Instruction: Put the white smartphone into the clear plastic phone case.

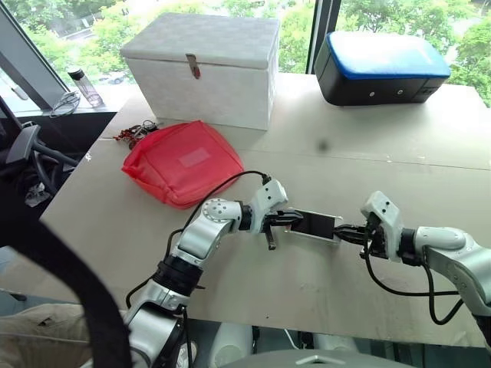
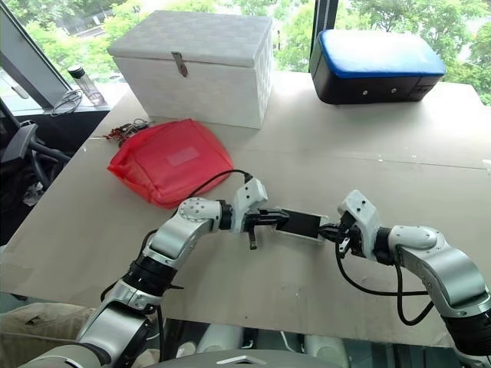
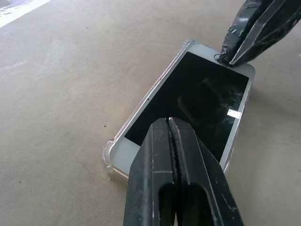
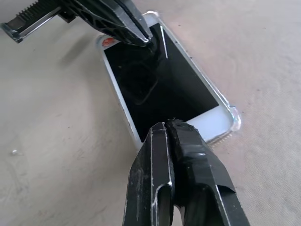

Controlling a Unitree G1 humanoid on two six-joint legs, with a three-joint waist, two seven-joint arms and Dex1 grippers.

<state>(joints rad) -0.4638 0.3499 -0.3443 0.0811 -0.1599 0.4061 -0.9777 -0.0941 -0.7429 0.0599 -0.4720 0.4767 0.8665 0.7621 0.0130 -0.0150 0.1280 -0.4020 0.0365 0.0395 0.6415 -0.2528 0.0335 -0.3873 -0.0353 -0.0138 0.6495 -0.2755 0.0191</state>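
Nearest the robot, one white smartphone with a dark screen (image 1: 316,225) is lying flat, screen up, on the beige table top (image 1: 368,153), sitting inside one clear plastic phone case with rounded corners (image 3: 109,153); its long axis is running across the table from the robot's left to its right, between the two arms; the left gripper (image 1: 290,219) is resting over the phone's left end with its two black fingers pressed together, and the right gripper (image 1: 343,231) is doing the same at the right end, its taped fingers also pressed together, pinching nothing; farther back, one red soft fabric pouch (image 1: 182,162) is lying left of centre, its pale label unreadable; beyond it one white latched box (image 1: 203,67) and one black case with a blue top (image 1: 380,67) are standing at the far edge.
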